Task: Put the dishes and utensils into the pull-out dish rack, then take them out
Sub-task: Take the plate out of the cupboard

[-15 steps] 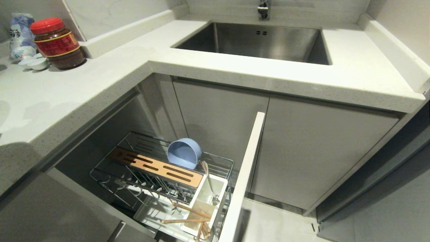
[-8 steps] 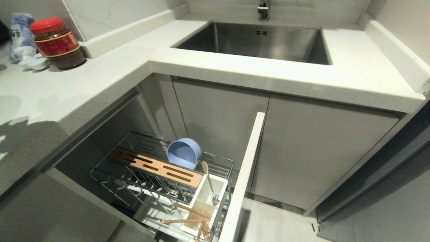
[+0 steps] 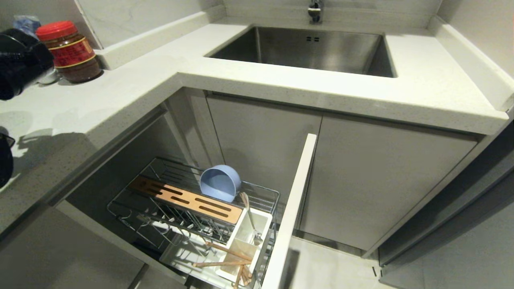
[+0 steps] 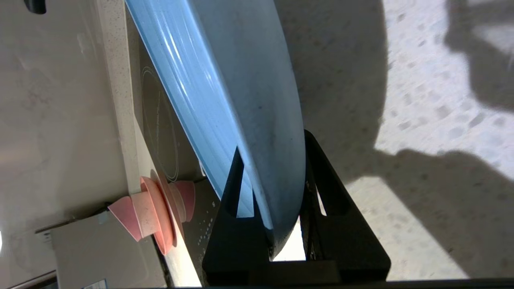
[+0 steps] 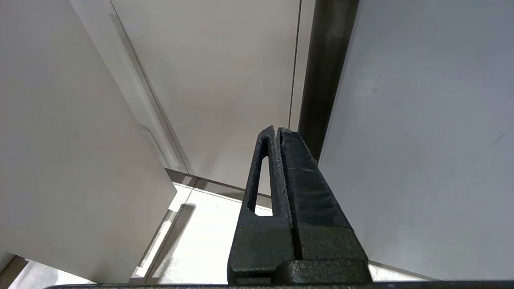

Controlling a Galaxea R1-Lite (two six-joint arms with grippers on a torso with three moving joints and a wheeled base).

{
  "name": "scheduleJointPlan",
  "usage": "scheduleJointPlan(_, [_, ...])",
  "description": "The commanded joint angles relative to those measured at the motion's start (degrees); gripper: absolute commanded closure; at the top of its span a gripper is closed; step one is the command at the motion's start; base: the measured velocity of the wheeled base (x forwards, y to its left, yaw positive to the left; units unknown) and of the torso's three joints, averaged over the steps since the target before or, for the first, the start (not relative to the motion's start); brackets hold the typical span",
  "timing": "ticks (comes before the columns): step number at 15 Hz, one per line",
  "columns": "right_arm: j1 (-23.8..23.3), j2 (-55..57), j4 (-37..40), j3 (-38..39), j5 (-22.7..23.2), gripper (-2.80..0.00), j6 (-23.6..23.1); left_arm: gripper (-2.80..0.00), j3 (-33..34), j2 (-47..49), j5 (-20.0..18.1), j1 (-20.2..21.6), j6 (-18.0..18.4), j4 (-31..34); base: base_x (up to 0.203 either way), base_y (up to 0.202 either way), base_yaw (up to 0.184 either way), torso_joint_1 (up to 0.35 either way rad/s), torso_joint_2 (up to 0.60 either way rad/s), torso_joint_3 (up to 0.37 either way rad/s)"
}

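The left arm (image 3: 18,60) reached in at the head view's left edge, above the pale stone bench (image 3: 120,96) and just in front of the red-lidded jar (image 3: 68,52). Its left claw (image 4: 273,160) was clenched on the rim of the light blue plate (image 4: 241,88), one black finger on each face, and the plate stood on edge, running up and away from the claw over the speckled bench top. Beyond the plate in the left wrist view lay a dark glass cooktop (image 4: 160,132) and some stacked pink pieces (image 4: 156,208) at its border. The right claw (image 5: 279,132) hung low beside the pale cabinet fronts (image 5: 225,80) with its two fingers pressed together, empty. Below the bench, the pull-out dish rack (image 3: 132,212) stood drawn out of the cabinet, well apart from the left claw. In it the light blue bowl (image 3: 220,183) lay tipped on its side behind the orange-brown wooden bar (image 3: 186,199). The silver spoon (image 3: 249,216) stood in the white utensil box (image 3: 251,237), and the chopsticks (image 3: 223,263) lay slanted across that box's near compartment. The steel sink (image 3: 305,48) sat in the bench farther back.
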Motion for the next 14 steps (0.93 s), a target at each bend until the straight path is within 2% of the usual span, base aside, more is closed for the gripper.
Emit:
scheduleJointPlan(1, [0.01,-0.04,-0.04,1.49,0.01,0.0,0.0,0.0,0.0,1.08,0.36,-0.07,-0.23,0.48,0.0,0.0,0.0,0.0,0.0,0.0])
scheduleJointPlan(4, [0.01,-0.04,-0.06,1.49,0.01,0.0,0.0,0.0,0.08,0.84,0.29,0.02,-0.23,0.48,0.0,0.0,0.0,0.0,0.0,0.0])
scheduleJointPlan(5, [0.01,-0.04,0.03,1.49,0.01,0.0,0.0,-2.8,0.17,0.7,0.28,0.02,-0.14,0.48,0.0,0.0,0.0,0.0,0.0,0.0])
scheduleJointPlan(11, [0.01,-0.04,-0.06,1.49,0.01,0.0,0.0,-2.8,0.0,-1.9,0.17,-0.37,-0.31,0.48,0.0,0.0,0.0,0.0,0.0,0.0])
scheduleJointPlan(14, [0.01,-0.04,-0.05,1.49,0.01,0.0,0.0,-2.8,0.06,-5.05,-3.12,-2.02,-0.32,0.48,0.0,0.0,0.0,0.0,0.0,0.0])
